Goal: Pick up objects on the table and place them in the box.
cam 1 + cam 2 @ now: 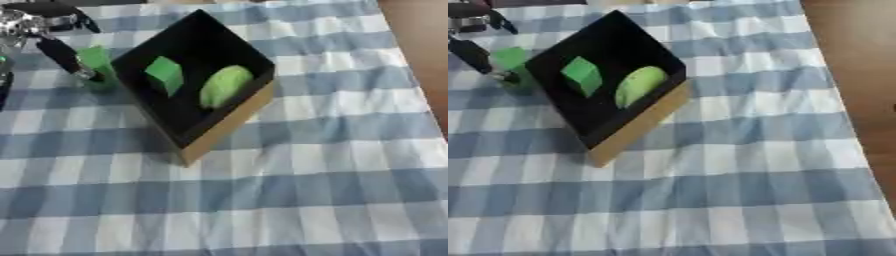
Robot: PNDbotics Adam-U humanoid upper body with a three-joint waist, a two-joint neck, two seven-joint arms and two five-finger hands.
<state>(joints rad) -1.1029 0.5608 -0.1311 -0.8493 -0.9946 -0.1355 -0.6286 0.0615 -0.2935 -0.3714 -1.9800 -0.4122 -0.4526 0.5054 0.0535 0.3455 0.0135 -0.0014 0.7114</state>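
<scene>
Checked cloth (315, 190) bears unlabelled box (229, 121); left hand (61, 52) is at green block (94, 64).

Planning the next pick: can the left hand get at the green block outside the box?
Probably yes: the left hand is already at the green block, its fingers against it, left of the box, nothing between.

Left hand at a green block beside the box

The left hand (474, 35) touches a green block (511, 62); right of it, the box (636, 125) contains a green cube (582, 75) and a rounded green piece (639, 85).
</scene>
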